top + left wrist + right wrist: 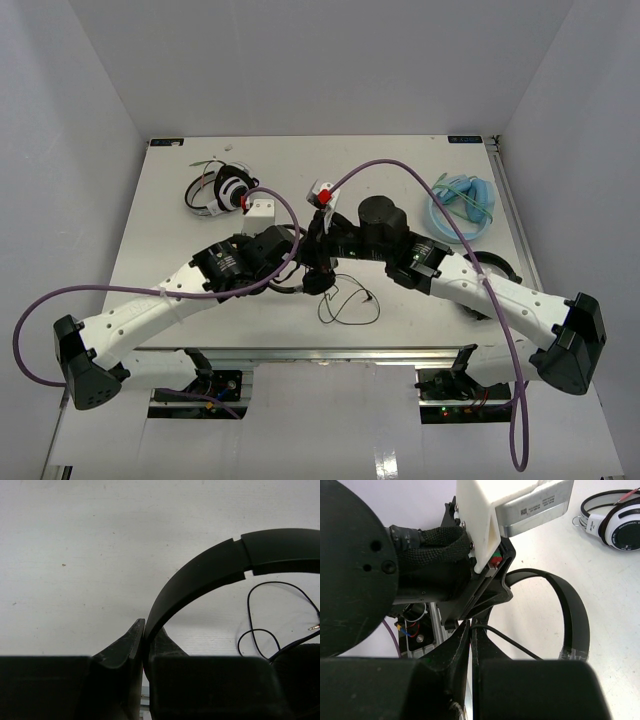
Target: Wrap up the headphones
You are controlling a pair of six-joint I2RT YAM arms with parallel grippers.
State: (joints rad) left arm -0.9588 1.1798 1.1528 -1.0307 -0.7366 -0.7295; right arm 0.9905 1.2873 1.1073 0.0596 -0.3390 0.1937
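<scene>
The black headphones hang between my two grippers over the middle of the table. My left gripper is shut on the thin black headband, which arcs up and to the right. My right gripper is shut on the thin black cable, close to the left gripper's wrist. The headband also shows in the right wrist view. The rest of the cable lies in loose loops on the table, and its jack plug rests on the surface. The earcups are mostly hidden by the arms.
A white-and-black pair with a green cable lies at the back left, and shows in the right wrist view. A pale blue item lies at the back right. Another black pair is partly under my right arm.
</scene>
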